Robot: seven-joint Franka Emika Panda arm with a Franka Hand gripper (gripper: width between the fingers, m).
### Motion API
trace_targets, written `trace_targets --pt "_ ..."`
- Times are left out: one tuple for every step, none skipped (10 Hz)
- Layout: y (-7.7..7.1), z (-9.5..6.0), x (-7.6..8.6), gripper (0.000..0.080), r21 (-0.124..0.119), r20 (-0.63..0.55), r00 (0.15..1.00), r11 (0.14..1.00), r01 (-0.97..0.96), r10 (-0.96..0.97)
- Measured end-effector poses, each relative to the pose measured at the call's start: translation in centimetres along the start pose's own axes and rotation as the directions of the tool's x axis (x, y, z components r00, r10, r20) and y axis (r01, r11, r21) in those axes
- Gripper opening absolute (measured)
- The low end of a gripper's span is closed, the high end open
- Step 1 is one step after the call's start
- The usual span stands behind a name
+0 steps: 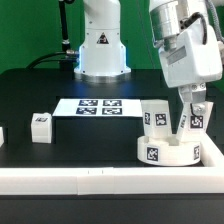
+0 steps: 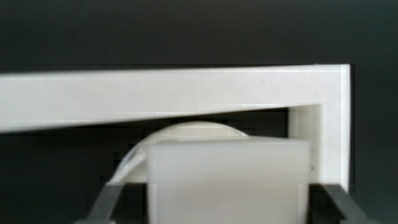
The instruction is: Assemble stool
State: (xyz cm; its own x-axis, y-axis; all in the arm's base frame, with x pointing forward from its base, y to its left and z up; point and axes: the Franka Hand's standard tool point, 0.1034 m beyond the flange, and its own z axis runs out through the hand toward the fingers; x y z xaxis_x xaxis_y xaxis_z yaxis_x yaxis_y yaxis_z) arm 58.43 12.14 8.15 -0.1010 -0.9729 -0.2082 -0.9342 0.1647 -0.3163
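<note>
The stool's round white seat (image 1: pixel 176 153) lies flat in the corner of the border bars, at the exterior view's right. One white leg (image 1: pixel 156 114) stands upright on it. Beside that leg, my gripper (image 1: pixel 196 122) is shut on a second leg (image 1: pixel 199 112), holding it tilted over the seat's right part. I cannot tell whether its lower end touches the seat. In the wrist view this leg (image 2: pixel 222 170) fills the space between my fingers (image 2: pixel 118 196), with the seat's edge (image 2: pixel 185 130) showing behind it. A third leg (image 1: pixel 41 125) lies loose on the black table at the left.
The marker board (image 1: pixel 98 105) lies in the middle of the table. Long white border bars (image 1: pixel 90 181) run along the table's front edge and right side (image 2: pixel 178 92). The robot base (image 1: pixel 101 45) stands behind. A small white piece (image 1: pixel 2 135) shows at the far left edge.
</note>
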Motion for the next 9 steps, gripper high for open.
trace_targets --pt "-0.1 -0.1 0.1 0.0337 0.010 0.005 0.995 0.995 -0.097 0.097" --pt "0.0 -0.2 0.2 0.0337 0.020 0.008 0.981 0.981 -0.195 0.195" --pt "0.2 -0.1 -0.1 0.0337 0.016 0.014 0.953 0.953 -0.303 0.303" --pt "0.3 -0.1 -0.2 0.0337 0.015 0.015 0.941 0.941 -0.339 0.339" --pt "0.3 -0.1 -0.1 0.0337 0.015 0.016 0.923 0.923 -0.384 0.384" --pt "0.3 -0.1 -0.1 0.0411 0.014 0.016 0.923 0.923 -0.384 0.384" --pt "0.3 -0.1 -0.1 0.0411 0.014 0.016 0.927 0.927 -0.375 0.375" --pt "-0.1 -0.6 0.0 0.0602 0.017 0.021 0.938 0.938 -0.345 0.345" --pt "-0.6 -1.6 0.3 0.0602 0.030 0.027 0.949 0.949 -0.314 0.314"
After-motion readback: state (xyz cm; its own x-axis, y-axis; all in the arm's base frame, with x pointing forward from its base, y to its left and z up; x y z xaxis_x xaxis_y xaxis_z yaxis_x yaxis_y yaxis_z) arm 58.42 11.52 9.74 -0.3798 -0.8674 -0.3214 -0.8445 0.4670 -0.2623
